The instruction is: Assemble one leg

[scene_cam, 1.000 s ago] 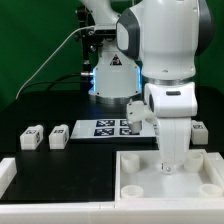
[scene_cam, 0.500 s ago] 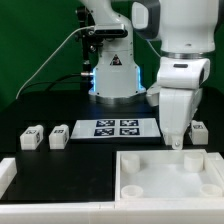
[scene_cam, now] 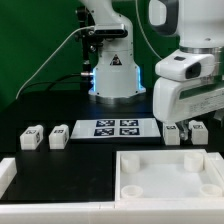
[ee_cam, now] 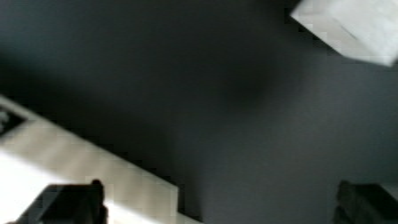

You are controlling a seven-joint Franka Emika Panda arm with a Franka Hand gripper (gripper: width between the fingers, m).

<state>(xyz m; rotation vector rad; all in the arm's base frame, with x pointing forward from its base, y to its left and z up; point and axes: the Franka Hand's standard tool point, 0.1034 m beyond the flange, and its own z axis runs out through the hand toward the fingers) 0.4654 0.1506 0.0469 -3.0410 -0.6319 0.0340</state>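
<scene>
Exterior view, arm: the white arm fills the upper right of the frame, and its pincer (scene_cam: 184, 127) hangs low over the black desk (scene_cam: 50, 105) at right of centre.

Pincer state: in the wrist view the pincer (ee_cam: 222, 205) is spread wide. Two dark fingertips (ee_cam: 71, 203) stand far apart, with only bare desk (ee_cam: 196, 100) and a pale strip showing between them. It is pinching nothing.

Legs: four small white blocks with black-and-white markers lie on the desk in a row across the middle of the exterior frame.
- The first leg (scene_cam: 32, 137) and second leg (scene_cam: 59, 135) sit side by side at centre left, well apart from the pincer.
- The third leg (scene_cam: 172, 135) and fourth leg (scene_cam: 198, 132) sit at centre right, just beside the pincer, one on either side of it.
- I cannot tell whether the pincer touches either of them.

Marker board (scene_cam: 118, 127): it lies flat at frame centre, between the second and third legs.

Tray (scene_cam: 140, 160): the large white part with corner sockets takes up the lower right of the frame, in front of the legs. None of the legs is in it.

Wrist view, other: a blurred white block (ee_cam: 356, 25) shows at one corner, clear of the fingertips. It is too soft to identify.
</scene>
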